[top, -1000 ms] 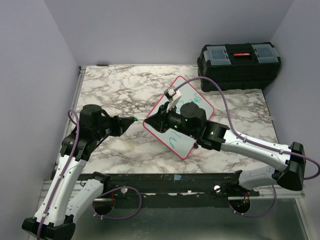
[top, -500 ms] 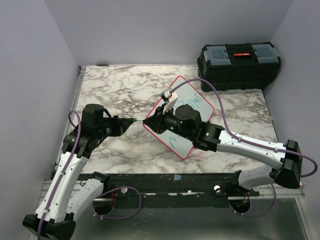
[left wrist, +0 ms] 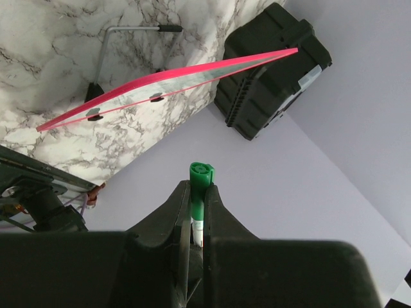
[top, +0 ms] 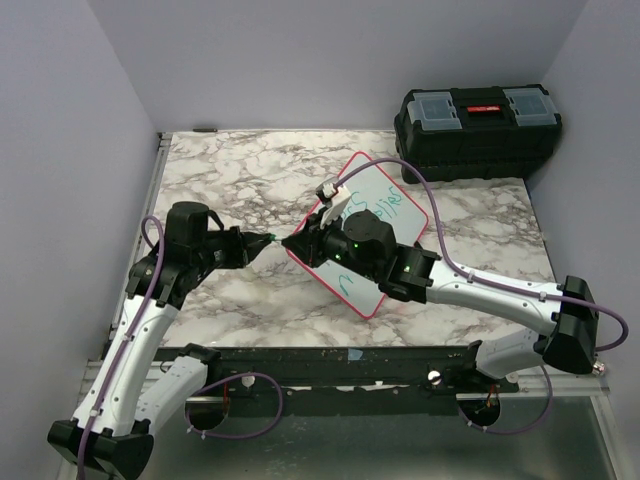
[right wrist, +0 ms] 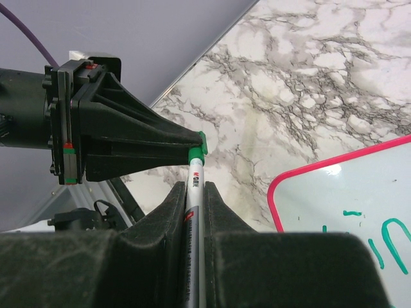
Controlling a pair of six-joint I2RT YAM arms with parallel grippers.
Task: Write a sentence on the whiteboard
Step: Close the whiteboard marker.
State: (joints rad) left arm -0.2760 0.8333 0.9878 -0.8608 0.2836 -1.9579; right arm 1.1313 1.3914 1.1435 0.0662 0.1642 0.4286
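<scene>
Centre frame: the whiteboard is propped on a wire stand over the marble surface and bears the green sentence. The right gripper has its jaws clamped on the marker. The left gripper has its jaws clamped on the cap, which meets the marker tip. Writing appears finished; capping remains.

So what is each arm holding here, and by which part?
The right jaws clamp the marker by its barrel, green end out. The left jaws pinch a green-topped piece by its lower part; cap or pen, I cannot tell.
</scene>
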